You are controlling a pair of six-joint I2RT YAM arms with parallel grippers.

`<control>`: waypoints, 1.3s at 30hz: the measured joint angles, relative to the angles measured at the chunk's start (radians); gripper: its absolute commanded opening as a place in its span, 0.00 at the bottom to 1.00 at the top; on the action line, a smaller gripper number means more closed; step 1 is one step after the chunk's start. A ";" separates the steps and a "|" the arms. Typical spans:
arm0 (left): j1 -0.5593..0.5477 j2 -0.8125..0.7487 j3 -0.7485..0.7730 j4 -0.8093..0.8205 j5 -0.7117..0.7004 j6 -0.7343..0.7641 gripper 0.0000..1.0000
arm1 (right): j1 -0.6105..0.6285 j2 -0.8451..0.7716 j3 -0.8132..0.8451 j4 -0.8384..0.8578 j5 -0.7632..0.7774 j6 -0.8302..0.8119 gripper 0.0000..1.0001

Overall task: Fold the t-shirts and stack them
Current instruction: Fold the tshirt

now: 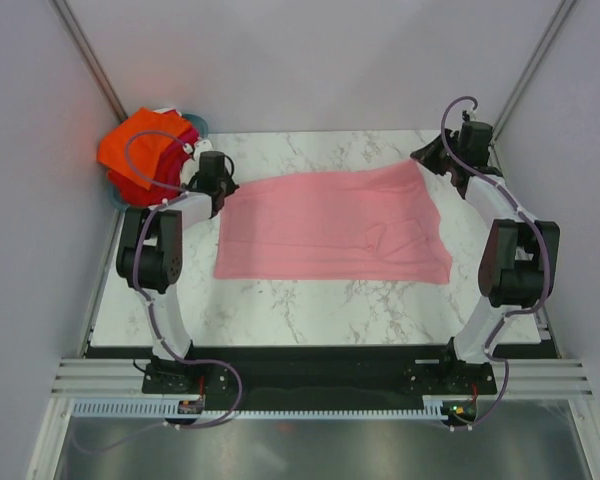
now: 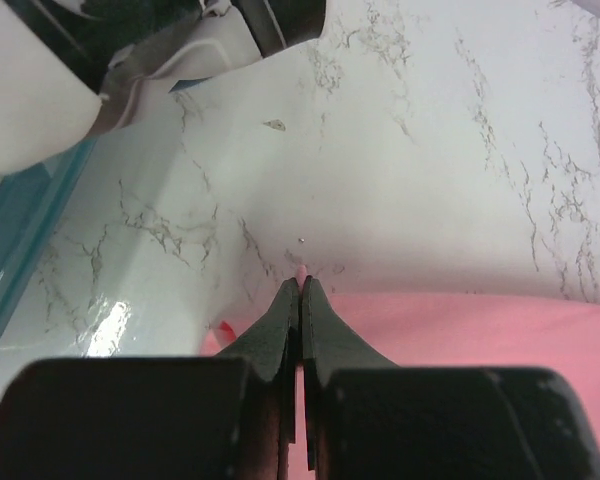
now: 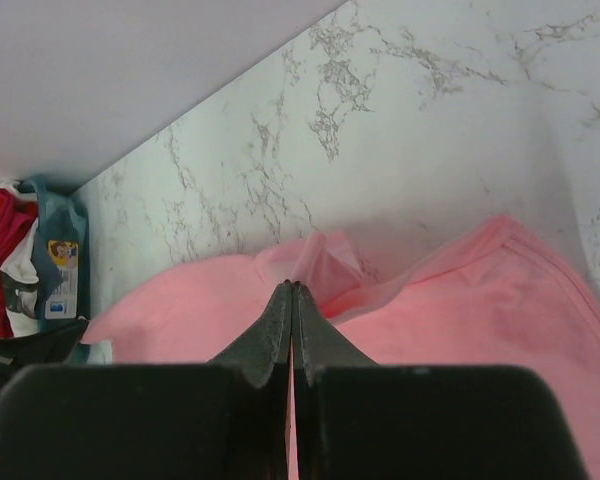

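1. The light pink t-shirt (image 1: 330, 225) is spread over the marble bench (image 1: 310, 305) with its far edge lifted.
2. The left claw (image 2: 301, 287) is clenched on that t-shirt's far left corner; a sliver of pink shows between its tips.
3. The right claw (image 3: 292, 290) is clenched on its far right corner, where the cloth puckers.
4. An orange t-shirt (image 1: 140, 148) lies over a red t-shirt (image 1: 128, 186) in the teal basket (image 1: 202, 124), just beyond the far left corner.

No legible text anywhere.
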 measured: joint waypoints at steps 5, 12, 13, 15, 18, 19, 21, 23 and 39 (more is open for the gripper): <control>0.000 -0.059 -0.070 0.075 0.012 0.019 0.02 | -0.005 -0.142 -0.132 0.020 0.034 0.000 0.00; 0.000 -0.104 -0.125 0.142 0.018 0.031 0.02 | -0.004 -0.262 -0.253 0.057 0.072 0.001 0.00; 0.000 -0.108 -0.134 0.153 0.018 0.032 0.02 | -0.005 -0.278 -0.273 0.058 0.081 0.001 0.00; 0.000 -0.112 -0.151 0.170 0.018 0.032 0.02 | -0.006 -0.305 -0.309 0.061 0.090 0.001 0.00; 0.000 -0.119 -0.181 0.192 0.024 0.032 0.02 | -0.006 -0.359 -0.377 0.066 0.109 0.002 0.00; 0.000 -0.122 -0.190 0.198 0.027 0.031 0.02 | -0.006 -0.376 -0.395 0.067 0.114 0.002 0.00; 0.000 -0.129 -0.211 0.211 0.036 0.031 0.02 | -0.006 -0.409 -0.430 0.068 0.126 0.002 0.00; 0.000 -0.137 -0.229 0.224 0.043 0.031 0.02 | -0.006 -0.437 -0.456 0.070 0.134 0.002 0.00; 0.002 -0.233 -0.430 0.383 0.045 -0.036 0.04 | -0.008 -0.655 -0.680 0.084 0.228 0.007 0.00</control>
